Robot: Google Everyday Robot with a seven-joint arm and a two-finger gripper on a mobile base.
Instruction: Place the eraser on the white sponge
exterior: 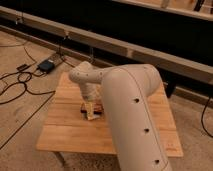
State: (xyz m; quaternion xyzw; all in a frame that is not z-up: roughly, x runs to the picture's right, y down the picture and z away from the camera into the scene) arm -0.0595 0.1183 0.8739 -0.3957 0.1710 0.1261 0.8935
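My gripper (90, 109) is low over the middle of the wooden table (65, 130), at the end of the cream arm that bends down from the right. Right at it lies the eraser (98, 107), a dark flat block with an orange-red edge, partly hidden by the gripper. The white sponge (90, 117), a small cream pad, shows just below the gripper's tip, touching or under the eraser's near end. I cannot tell whether the eraser rests on the sponge or beside it.
The thick arm link (132, 115) covers the right half of the table. On the floor to the left lie black cables (20, 85) and a dark power box (46, 65). A long rail and dark wall (150, 50) run behind the table.
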